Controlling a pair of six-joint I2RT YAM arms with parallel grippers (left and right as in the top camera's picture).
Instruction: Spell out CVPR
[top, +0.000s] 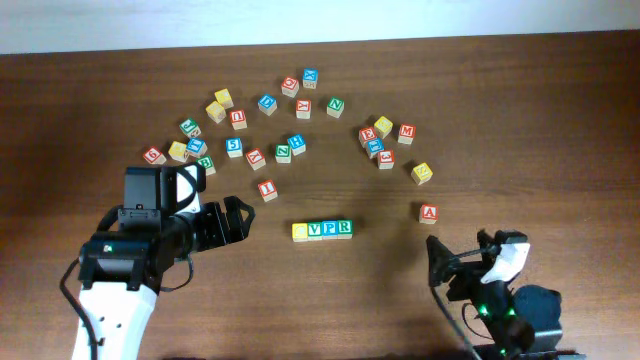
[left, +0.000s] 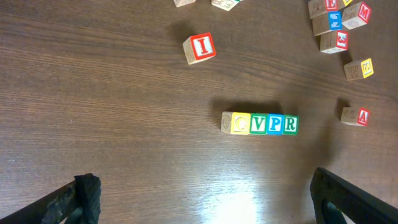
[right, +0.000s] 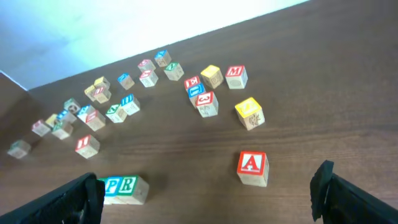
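Toward the left edge of the worktop (top: 560, 120), the left hand (top: 243, 220) hovers with its two fingers spread wide and nothing between them. It points toward the right edge, level with the row of lettered cubes. The left wrist view shows the row lying ahead of the fingers and well clear of them.

Beyond the left hand, toward the far edge, loose cubes with red, blue, green and yellow faces lie scattered in a loose arc. A red I cube (top: 267, 188) sits alone on the near side of that arc, just left of the row and farther back.

The four task cubes lie about midway between the left and right edges, on the near side of all the loose cubes. From left to right they are the yellow C cube (top: 300, 231), the green V cube (top: 316, 230), the blue P cube (top: 331, 229) and the green R cube (top: 345, 228). They touch side by side in one straight line with their letters face up.

Further right, a small cluster of cubes (top: 378, 143) sits toward the far edge. A yellow cube (top: 422, 172) lies apart on its near side, and a red A cube (top: 428, 213) lies nearer again.

Toward the near right corner, the right hand (top: 460, 245) is also wide open and holds nothing, its fingers aimed at the far edge near the A cube.
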